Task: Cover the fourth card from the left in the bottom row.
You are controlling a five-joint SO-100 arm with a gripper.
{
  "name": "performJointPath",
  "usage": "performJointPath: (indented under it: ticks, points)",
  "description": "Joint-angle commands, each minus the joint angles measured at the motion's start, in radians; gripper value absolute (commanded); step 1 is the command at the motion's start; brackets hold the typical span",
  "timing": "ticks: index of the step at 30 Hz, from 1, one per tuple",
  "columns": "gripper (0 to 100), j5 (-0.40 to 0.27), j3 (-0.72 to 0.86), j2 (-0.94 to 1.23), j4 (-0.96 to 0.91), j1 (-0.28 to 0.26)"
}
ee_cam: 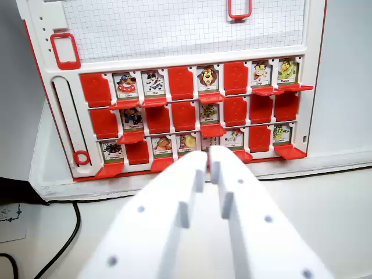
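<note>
White tabletop (343,203) under a red-and-white game board (174,35) standing upright at the far edge, grey wall behind, black cable (68,232) trailing off the near left corner.

Gripper (208,160) centred low in the wrist view, white jaws nearly together with only a thin slit between them, grasping nothing. Tips sit level with the board's bottom row, just at or in front of the slot to the right of the target; contact with the board not resolvable from this angle.

Target, fourth card (186,142) from the board's left edge in the bottom row, uncovered with picture showing, just to the wrist view's left of the tips. Its red flap (185,156) looks folded down along the bottom edge, mostly hidden by the left jaw.

Progress judged as early: approach made, cover not yet flipped. Left to do: shift slightly toward the board's left edge, get a tip under the flap, push it up over the card.

Further out: second bottom-row slot (138,152) and the seventh already show red covers; several open cards in the middle and top rows. Red slider ring (81,157) near the board's bottom left corner, untouched.
</note>
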Motion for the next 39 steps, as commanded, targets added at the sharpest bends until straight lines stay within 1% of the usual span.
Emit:
performJointPath:
  ticks: [1,7,14,21,26,29,31,34,37,39]
  points:
    - [0,-0.126,-0.101,0.23,0.448,-0.066]
    - [0,-0.133,-0.083,0.229,0.43,-0.067]
    - [0,-0.129,-0.055,0.233,0.422,-0.049]
    - [0,-0.126,-0.049,0.216,0.403,-0.046]
    - [0,-0.126,-0.046,0.206,0.39,-0.025]
    - [0,-0.123,0.026,0.21,0.334,0.006]
    - [0,-0.11,0.117,0.218,0.265,0.034]
    - [0,-0.114,0.258,0.216,0.127,0.067]
    - [0,-0.144,0.37,0.181,-0.006,0.08]
    - [0,-0.15,0.436,0.147,-0.101,0.081]
